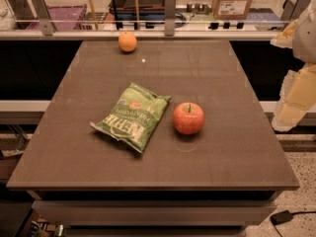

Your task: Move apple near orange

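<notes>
The red apple (188,118), with yellowish patches and a short dark stem, sits on the brown table (222,73), right of centre. The small orange (127,41) sits at the table's far edge, left of centre, well apart from the apple. My gripper (292,105) hangs at the right edge of the view, beyond the table's right side and level with the apple. It holds nothing and touches nothing.
A green chip bag (134,116) lies flat just left of the apple, between it and the front left. A rail with metal posts (169,6) runs behind the table's far edge. A cardboard box (233,0) stands beyond it.
</notes>
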Tool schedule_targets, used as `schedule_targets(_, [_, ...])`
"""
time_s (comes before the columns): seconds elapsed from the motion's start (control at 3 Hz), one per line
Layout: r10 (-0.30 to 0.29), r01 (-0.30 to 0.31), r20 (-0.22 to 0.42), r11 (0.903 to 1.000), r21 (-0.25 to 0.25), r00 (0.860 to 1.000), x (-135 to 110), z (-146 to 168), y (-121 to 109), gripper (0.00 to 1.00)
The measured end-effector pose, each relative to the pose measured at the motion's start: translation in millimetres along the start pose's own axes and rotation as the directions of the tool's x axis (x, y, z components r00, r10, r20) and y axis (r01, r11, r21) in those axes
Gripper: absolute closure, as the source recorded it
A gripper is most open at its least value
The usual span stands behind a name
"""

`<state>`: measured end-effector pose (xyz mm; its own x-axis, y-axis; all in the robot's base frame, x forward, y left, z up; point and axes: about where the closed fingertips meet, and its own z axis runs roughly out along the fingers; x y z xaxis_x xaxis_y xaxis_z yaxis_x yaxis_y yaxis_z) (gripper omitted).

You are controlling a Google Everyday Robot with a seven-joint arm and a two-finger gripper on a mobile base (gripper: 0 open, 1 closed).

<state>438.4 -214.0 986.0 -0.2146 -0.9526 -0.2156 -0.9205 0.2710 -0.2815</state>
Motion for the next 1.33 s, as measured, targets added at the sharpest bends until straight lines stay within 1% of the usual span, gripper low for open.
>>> schedule_targets(0.33, [0.000, 0.000, 0.000, 1.0000, 0.000, 1.000, 0, 0, 0, 0.00])
schedule_targets(0.67, [-0.004, 0.004, 0.034, 1.0000, 0.005, 0.999, -2, -1, 0, 0.00])
schedule_targets(1.0, [-0.019, 0.019, 0.131, 0.9998, -0.003, 0.991, -8, 5, -2, 0.00])
schedule_targets(1.33, [-0.001, 0.007, 0.244, 0.9997, -0.023, 0.970, -18, 21, -5, 0.00])
